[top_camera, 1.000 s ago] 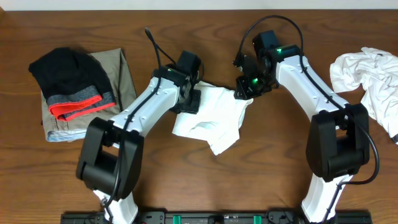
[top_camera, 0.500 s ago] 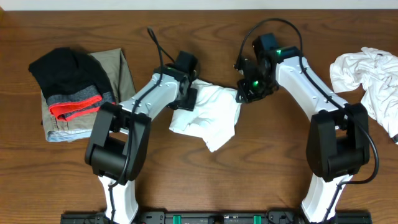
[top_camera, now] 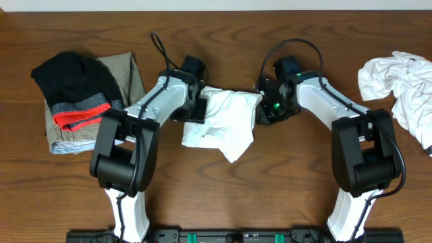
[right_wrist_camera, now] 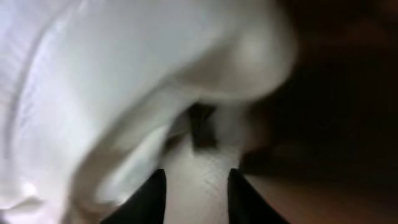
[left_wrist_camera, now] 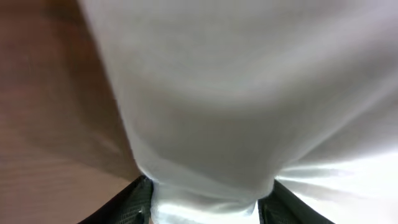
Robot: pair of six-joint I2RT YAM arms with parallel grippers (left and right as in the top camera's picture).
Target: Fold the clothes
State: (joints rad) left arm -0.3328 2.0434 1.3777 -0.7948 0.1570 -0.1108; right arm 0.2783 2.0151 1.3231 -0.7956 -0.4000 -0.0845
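A white garment (top_camera: 226, 125) lies bunched at the table's middle, between both grippers. My left gripper (top_camera: 194, 108) is part open at its left edge; white cloth (left_wrist_camera: 205, 124) fills the left wrist view and lies between the fingers. My right gripper (top_camera: 264, 108) is part open at its right edge; the right wrist view shows a fold of the cloth (right_wrist_camera: 196, 180) between the fingers. A crumpled white pile (top_camera: 398, 84) lies at the far right. Black (top_camera: 71, 77), grey-with-red-trim (top_camera: 84, 115) and khaki (top_camera: 125, 81) pieces are stacked at the left.
The dark wooden table (top_camera: 223, 196) runs to a pale wall along the back edge. A black rail (top_camera: 223, 236) with the arm bases lies at the front edge. Cables loop above both wrists.
Both grippers moved toward the front and slightly apart, lowering the white garment with them. The garment now lies on the table between them.
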